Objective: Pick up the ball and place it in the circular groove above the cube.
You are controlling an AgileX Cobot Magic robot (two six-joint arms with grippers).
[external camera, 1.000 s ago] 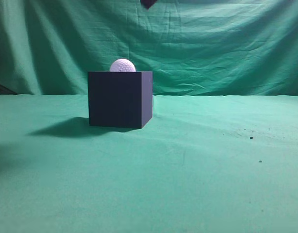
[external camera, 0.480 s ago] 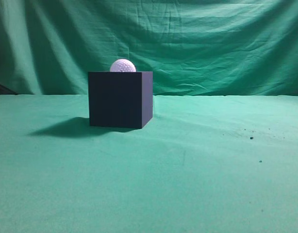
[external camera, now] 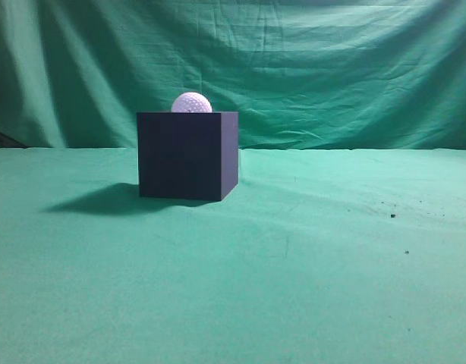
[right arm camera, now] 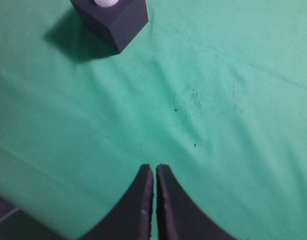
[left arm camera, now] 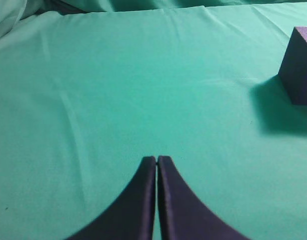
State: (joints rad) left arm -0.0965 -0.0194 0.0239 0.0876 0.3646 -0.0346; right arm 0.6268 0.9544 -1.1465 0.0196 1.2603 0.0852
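So the ball point(external camera: 192, 102) is sitting on top of the cube point(external camera: 187, 155), tucked into the top face, with the cube resting on the green table point(external camera: 309, 265). The left fingers point(left arm camera: 157, 161) are pressed together holding nothing, hanging over bare cloth with the cube off to the side. The right fingers point(right arm camera: 154, 168) are closed and empty too, well away from the cube.

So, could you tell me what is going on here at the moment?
Nothing is being handled right now. The ball already sits on top of the cube, which stands on the green cloth. The left gripper and the right gripper are both shut and empty, hanging over bare cloth well away from the cube.
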